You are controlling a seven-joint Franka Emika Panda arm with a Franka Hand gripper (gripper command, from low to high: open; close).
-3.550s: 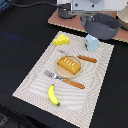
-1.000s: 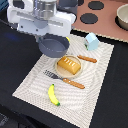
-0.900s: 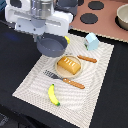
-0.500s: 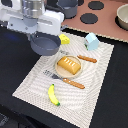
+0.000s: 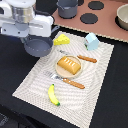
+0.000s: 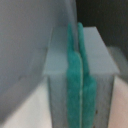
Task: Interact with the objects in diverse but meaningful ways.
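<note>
In the exterior view my gripper (image 5: 34,34) hangs over the black surface just off the mat's far corner on that view's left. It is shut on the grey frying pan (image 5: 38,46), which is lifted with its round bowl showing below the hand. In the wrist view the teal pads (image 6: 71,80) are pressed nearly together on a flat grey piece (image 6: 100,55) of the pan. On the striped mat (image 5: 95,100) lie the yellow cheese wedge (image 5: 61,39), the pale blue milk carton (image 5: 91,41), the bread loaf (image 5: 69,65) on a small plate, and the banana (image 5: 52,95).
Two orange-handled utensils (image 5: 74,83) (image 5: 86,58) lie beside the bread plate. At the back is a toy stove (image 5: 107,22) with black burners, a grey pot (image 5: 67,7) on it and another pot (image 5: 122,16) at the exterior view's right edge.
The arm came over from the stove side and has carried the frying pan steadily toward the exterior view's left, from above the mat's far edge to beyond its corner.
</note>
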